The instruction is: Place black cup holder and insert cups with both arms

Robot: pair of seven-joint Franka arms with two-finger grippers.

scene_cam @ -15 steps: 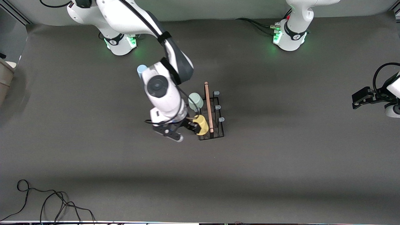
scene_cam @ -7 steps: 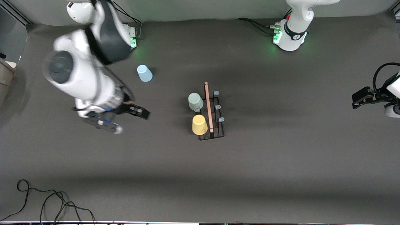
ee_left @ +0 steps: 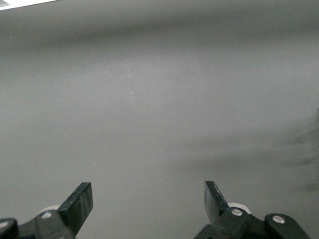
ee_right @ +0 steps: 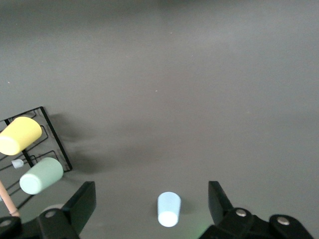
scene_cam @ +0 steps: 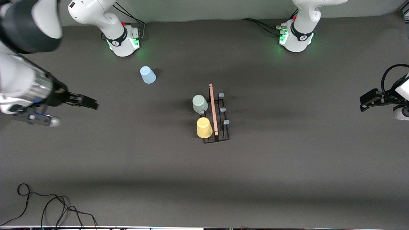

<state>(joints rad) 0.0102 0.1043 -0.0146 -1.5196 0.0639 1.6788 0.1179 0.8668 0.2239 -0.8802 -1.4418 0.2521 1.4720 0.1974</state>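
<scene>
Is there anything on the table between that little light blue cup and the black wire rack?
No. In the front view, only bare dark grey tabletop lies between the small light blue plastic cup and the black wire cup rack.

Black cup holder (scene_cam: 220,127) carries grey-green cup (scene_cam: 200,103) and yellow cup (scene_cam: 204,127); blue cup (scene_cam: 147,75) apart.

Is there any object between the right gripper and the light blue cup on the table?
Nothing visible is. The open right gripper is over bare table at the right arm's end, and the light blue cup stands alone, apart from the black cup holder.
</scene>
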